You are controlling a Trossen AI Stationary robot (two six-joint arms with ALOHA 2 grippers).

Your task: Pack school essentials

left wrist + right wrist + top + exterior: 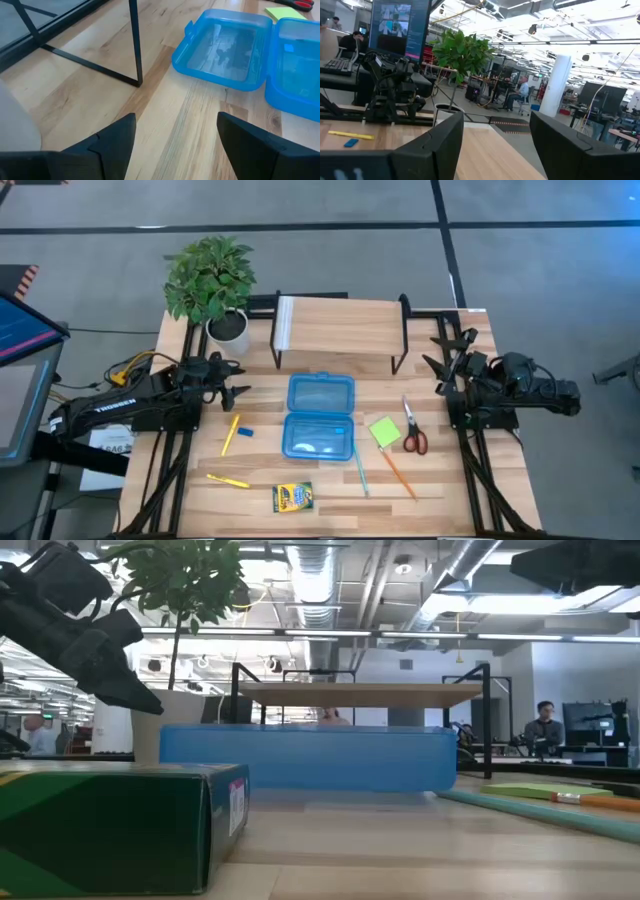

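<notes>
Below left pincer (238, 390) in high view: yellow pencil (230, 435), apparently untouched.

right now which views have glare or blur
Low view: crayon box up close is soft, ceiling lights blow out. Left wrist view: open blue case shows reflections on its plastic. High view: evenly lit, plant sharp.
</notes>
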